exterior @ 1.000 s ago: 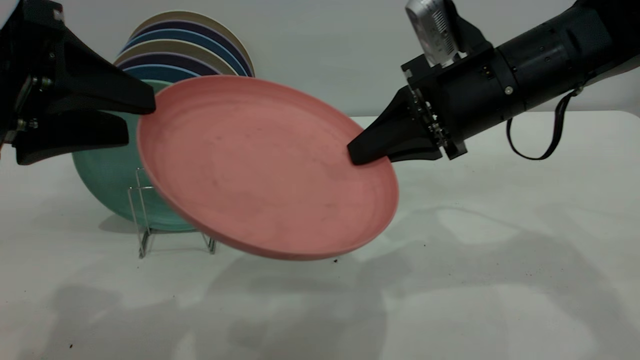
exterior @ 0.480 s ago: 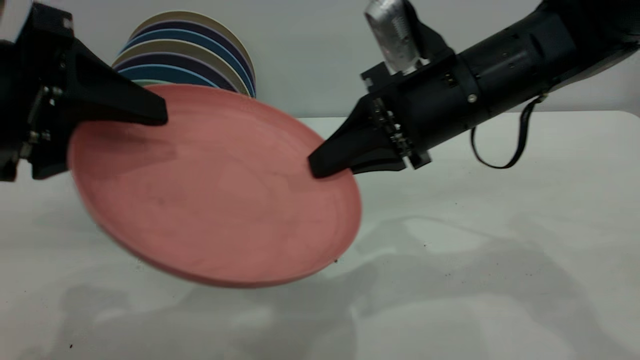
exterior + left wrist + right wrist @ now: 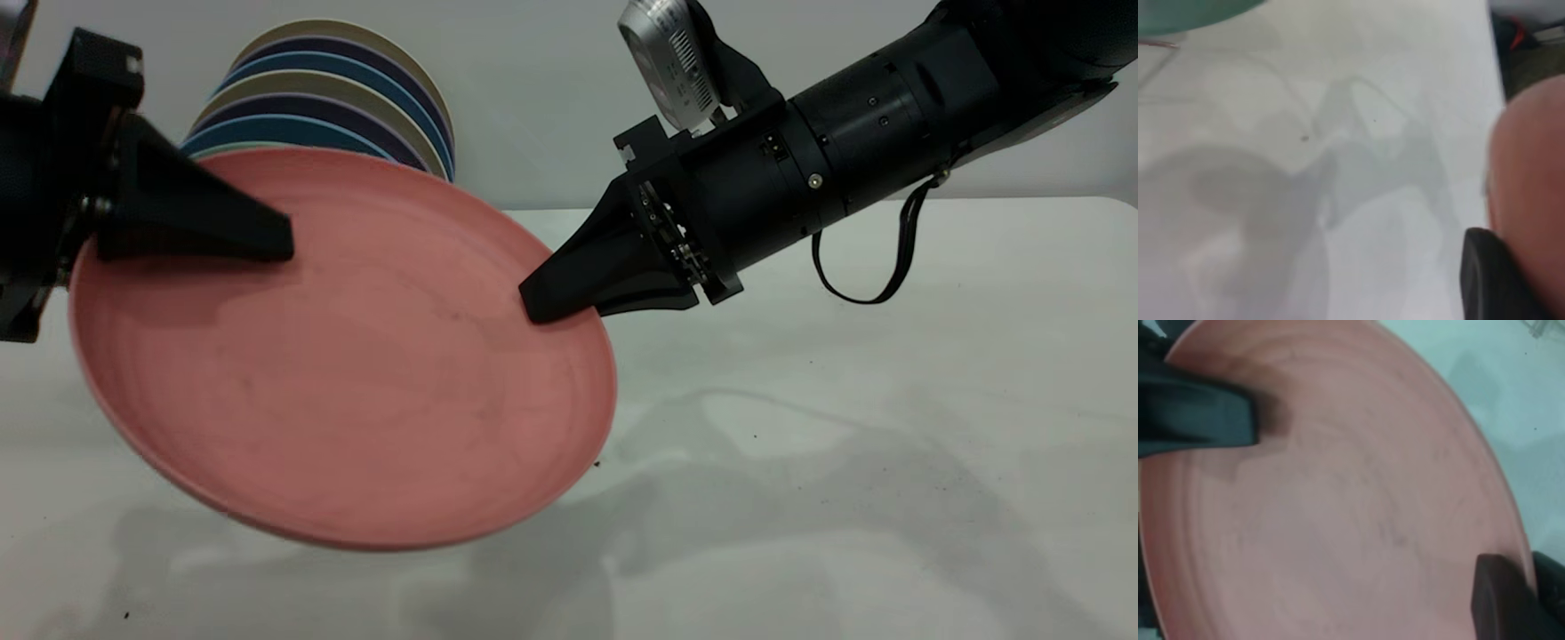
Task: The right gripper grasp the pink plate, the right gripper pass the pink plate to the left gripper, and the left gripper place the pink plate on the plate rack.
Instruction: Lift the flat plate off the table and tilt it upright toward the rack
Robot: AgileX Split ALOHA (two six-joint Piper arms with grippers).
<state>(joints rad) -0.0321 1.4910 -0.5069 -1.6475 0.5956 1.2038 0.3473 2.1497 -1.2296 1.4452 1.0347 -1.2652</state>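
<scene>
Right end effector [image 3: 533, 307], black and wedge-fingered, is clamped on the round matte pink plate [image 3: 347, 356] above the desk [image 3: 889, 400]; we close the left end effector [image 3: 284, 244], straddling the opposite rim, before releasing.

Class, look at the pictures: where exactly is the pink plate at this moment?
In the exterior view the pink plate hangs tilted above the table, left of centre, between the left gripper and the right gripper, before stacked plates.
</scene>
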